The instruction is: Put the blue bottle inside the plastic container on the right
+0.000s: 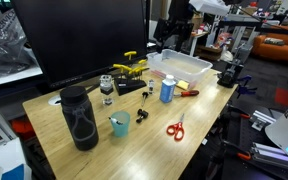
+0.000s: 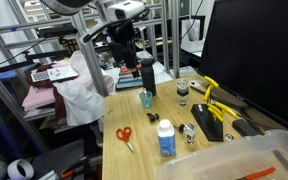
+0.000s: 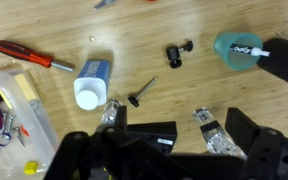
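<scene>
Progress is nil: small blue white-capped bottle point(image 1: 167, 90) stands upright on the wooden tabletop point(image 1: 144, 145) just beside the shallow translucent-white plastic container point(image 1: 189, 78). End effector point(image 3: 164, 135) hangs spread and empty, clear of both; grasping, carrying, releasing remain.

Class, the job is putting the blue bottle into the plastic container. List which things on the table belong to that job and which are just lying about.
Belongs to the job: blue bottle; plastic container.

Just lying about: black flask; teal cup; red scissors; red screwdriver.
</scene>
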Action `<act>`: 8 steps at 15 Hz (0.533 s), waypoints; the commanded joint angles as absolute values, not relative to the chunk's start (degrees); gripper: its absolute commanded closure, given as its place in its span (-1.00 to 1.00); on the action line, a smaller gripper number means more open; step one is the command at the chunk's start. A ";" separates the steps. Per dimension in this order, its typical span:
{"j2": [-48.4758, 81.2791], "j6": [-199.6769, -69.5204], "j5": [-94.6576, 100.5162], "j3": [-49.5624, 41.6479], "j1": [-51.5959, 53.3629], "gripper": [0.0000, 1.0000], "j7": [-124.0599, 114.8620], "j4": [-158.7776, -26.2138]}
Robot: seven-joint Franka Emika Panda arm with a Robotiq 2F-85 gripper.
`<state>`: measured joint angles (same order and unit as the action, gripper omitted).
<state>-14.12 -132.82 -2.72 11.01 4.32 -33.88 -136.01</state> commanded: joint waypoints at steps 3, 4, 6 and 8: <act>-8.79 -135.86 -7.57 9.77 4.03 -1.00 -39.83 -141.23; -7.62 -136.35 -10.46 9.33 4.45 -1.00 -39.48 -142.06; -6.15 -136.36 -15.12 8.88 5.16 -1.00 -36.43 -142.83; -5.82 -135.41 -11.98 9.27 4.80 -1.00 -38.22 -142.61</act>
